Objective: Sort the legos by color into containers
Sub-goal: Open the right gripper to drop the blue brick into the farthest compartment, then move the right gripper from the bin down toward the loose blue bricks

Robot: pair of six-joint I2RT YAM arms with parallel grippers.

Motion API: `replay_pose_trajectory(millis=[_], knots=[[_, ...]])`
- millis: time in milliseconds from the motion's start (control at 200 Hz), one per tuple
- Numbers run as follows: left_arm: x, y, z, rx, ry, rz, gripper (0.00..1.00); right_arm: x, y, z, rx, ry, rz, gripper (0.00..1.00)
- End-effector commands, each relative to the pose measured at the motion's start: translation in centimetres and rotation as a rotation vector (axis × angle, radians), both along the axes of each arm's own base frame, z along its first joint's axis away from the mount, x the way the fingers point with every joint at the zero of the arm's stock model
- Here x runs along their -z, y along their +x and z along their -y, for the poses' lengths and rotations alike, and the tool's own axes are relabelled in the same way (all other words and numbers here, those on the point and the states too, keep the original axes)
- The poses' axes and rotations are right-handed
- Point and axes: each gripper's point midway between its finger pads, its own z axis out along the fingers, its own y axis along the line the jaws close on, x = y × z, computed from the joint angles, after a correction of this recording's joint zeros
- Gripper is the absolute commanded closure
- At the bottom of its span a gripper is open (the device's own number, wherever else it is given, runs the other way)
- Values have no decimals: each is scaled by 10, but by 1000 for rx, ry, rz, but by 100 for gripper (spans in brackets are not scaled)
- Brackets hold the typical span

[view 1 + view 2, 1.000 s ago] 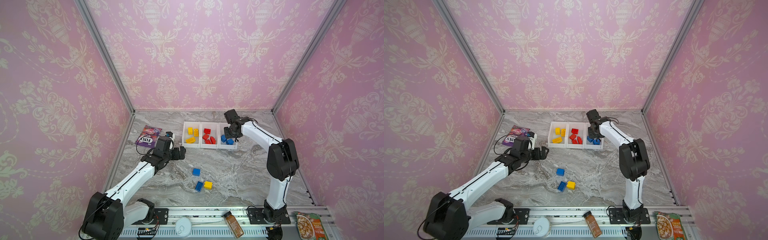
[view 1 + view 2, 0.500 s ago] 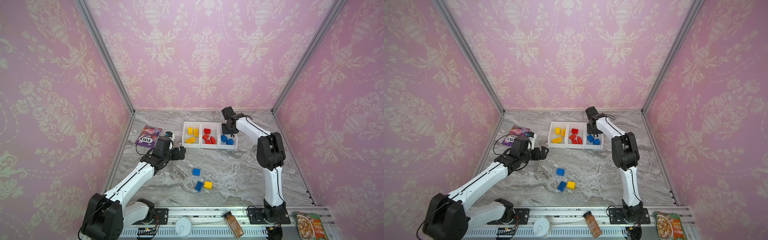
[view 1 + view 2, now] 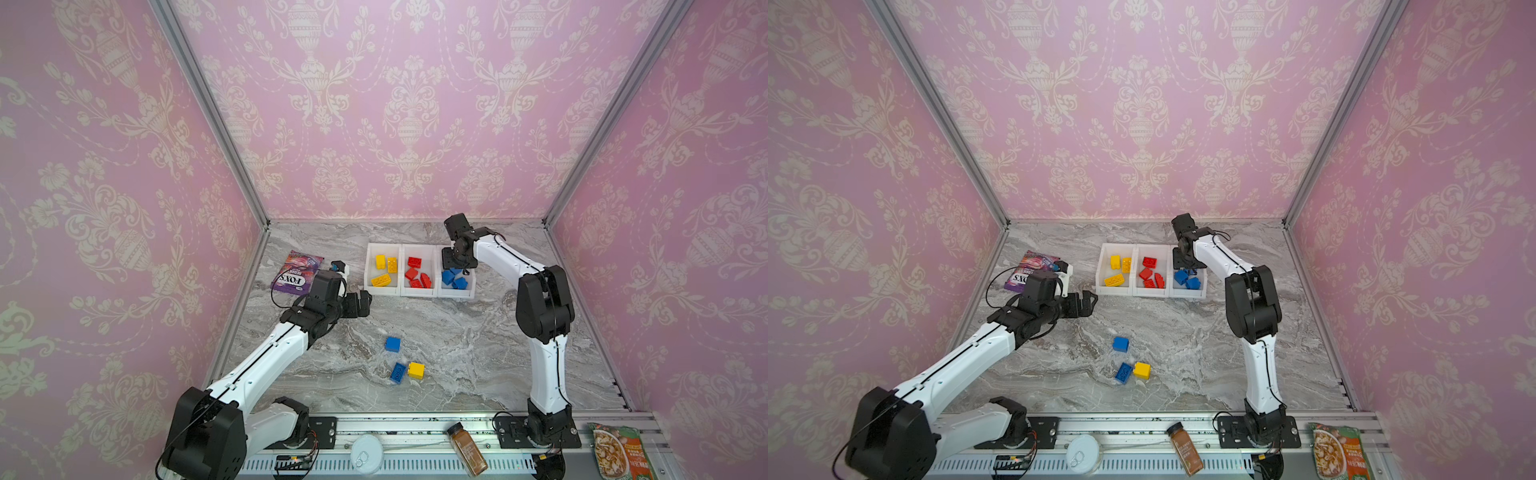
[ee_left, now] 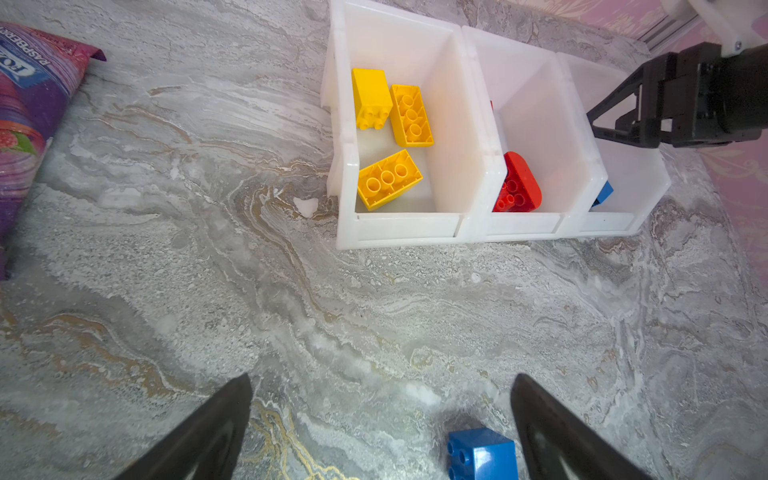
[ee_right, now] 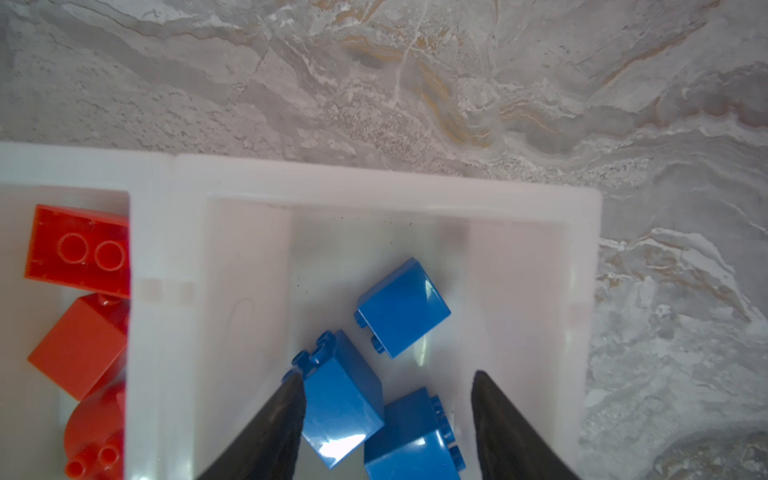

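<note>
Marble-patterned table with pink papered walls on three sides. Item: the containers, three white bins joined in a row toward the back of the table, plain in both top views. Bin on the left arm's side holds three yellow legos, two of them oblong with hollow undersides up and one lying on its side. Middle bin holds four red legos as far as I can count, one with a rounded end. Bin on the right arm's side holds three blue legos, tumbled at odd angles. Loose on the table, well in front of the bins, are one blue square brick by itself and, nearer the front edge, a second blue brick and a yellow brick side by side, touching or nearly so. Item: right gripper, poised over the blue bin and pointing down into it, jaws partly spread and gripping nothing. One blue brick lies between its fingers with an edge at one fingertip, clear of the other; contact there I cannot tell. Item: left gripper, fairly high over bare marble between bins and loose bricks, jaws spread very wide, empty. Sundries: purple sweet bag beside the yellow bin; on the front rail a spice jar lying down, a white ring-pull tin and a food packet.
</note>
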Motion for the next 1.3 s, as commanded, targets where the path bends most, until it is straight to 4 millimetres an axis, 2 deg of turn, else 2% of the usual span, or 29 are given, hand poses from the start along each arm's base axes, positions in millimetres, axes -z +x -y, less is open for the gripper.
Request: replay_pose_trajectory(millis=[0, 340, 630, 956, 1261, 1276, 1296], knots=[[-8, 4, 3, 2, -28, 3, 1, -21, -14, -7, -16, 29, 24, 35], [-5, 2, 2, -1, -29, -4, 1, -41, -75, -23, -115, 34, 18, 35], [-1, 4, 4, -2, -34, -14, 1, -56, -135, -58, -320, 72, 8, 34], [4, 5, 3, -5, -31, -20, 1, -37, -203, -94, -513, 89, -58, 35], [4, 3, 0, -14, -19, -16, 1, -13, -236, -153, -597, 132, -96, 34], [15, -2, -2, -15, -9, -40, 1, -12, -236, -155, -603, 130, -94, 34], [16, -3, -3, -15, -6, -41, 1, -11, -238, -159, -616, 127, -93, 34]])
